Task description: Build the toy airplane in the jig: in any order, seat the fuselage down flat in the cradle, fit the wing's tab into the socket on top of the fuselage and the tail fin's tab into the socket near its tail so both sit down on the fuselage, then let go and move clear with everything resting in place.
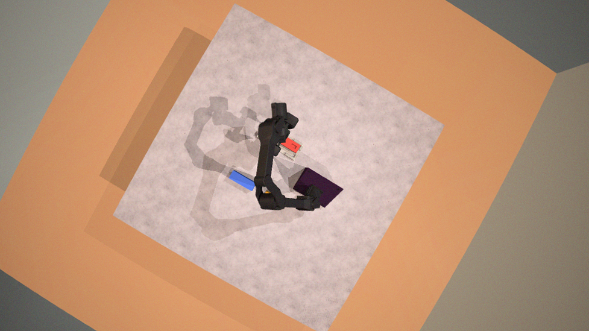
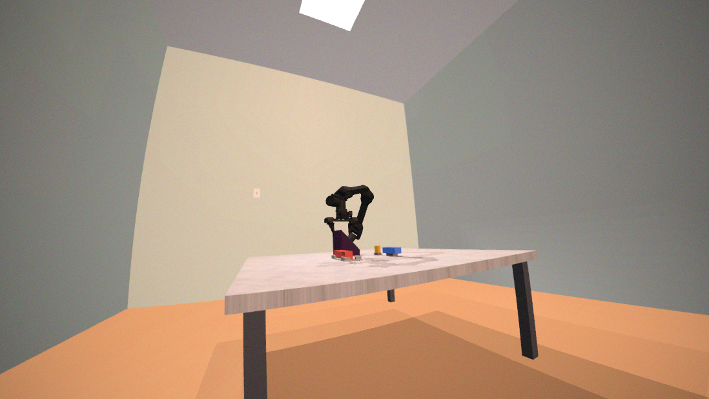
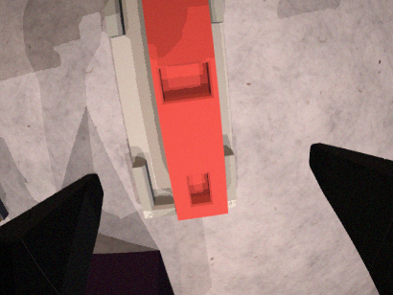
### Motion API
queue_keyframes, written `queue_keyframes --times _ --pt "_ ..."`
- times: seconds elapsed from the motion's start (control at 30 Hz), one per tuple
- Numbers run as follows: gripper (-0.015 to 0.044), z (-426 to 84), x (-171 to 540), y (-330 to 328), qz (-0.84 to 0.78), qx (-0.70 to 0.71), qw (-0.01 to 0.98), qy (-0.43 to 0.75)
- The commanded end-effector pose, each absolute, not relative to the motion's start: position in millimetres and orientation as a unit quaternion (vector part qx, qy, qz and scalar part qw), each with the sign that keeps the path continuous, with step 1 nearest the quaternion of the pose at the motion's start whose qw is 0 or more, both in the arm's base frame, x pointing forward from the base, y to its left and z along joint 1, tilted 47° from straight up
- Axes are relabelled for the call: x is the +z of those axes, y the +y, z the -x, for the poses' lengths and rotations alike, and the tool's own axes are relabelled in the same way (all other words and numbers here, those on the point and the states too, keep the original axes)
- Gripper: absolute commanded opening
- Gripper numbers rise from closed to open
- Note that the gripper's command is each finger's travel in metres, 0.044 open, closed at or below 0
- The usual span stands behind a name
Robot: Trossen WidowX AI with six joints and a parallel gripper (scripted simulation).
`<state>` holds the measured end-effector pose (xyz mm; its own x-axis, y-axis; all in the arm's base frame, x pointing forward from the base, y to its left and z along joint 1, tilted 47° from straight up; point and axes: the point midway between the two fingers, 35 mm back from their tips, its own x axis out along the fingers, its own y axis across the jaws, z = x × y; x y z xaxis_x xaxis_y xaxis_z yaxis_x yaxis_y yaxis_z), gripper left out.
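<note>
The red fuselage (image 1: 288, 141) (image 2: 342, 254) (image 3: 194, 134) lies along the pale cradle (image 1: 286, 154) (image 2: 358, 257) (image 3: 127, 86), with its two sockets facing up and empty. In the wrist view it is nearer the right wall, with a gap at its left; I cannot tell if it is fully down. My gripper (image 2: 343, 232) (image 3: 207, 170) is wide open and empty above it. In the top view the arm hides the fingers. The blue wing (image 1: 242, 180) (image 2: 392, 250) and the orange tail fin (image 1: 267, 192) (image 2: 377, 249) stand apart on the table.
A dark purple wedge-shaped block (image 1: 309, 177) (image 2: 342, 243) (image 3: 127, 273) stands close to the cradle, under the arm's base. The arm passes over the area by the tail fin and partly hides it in the top view. The table (image 1: 377, 126) (image 2: 297, 277) bears everything.
</note>
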<state>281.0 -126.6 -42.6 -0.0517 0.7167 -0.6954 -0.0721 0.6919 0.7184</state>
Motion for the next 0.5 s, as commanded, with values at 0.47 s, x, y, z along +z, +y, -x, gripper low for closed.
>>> queue_keyframes --times 0.47 --pt "0.0440 -337.7 89.8 13.4 -0.230 0.304 0.651 0.656"
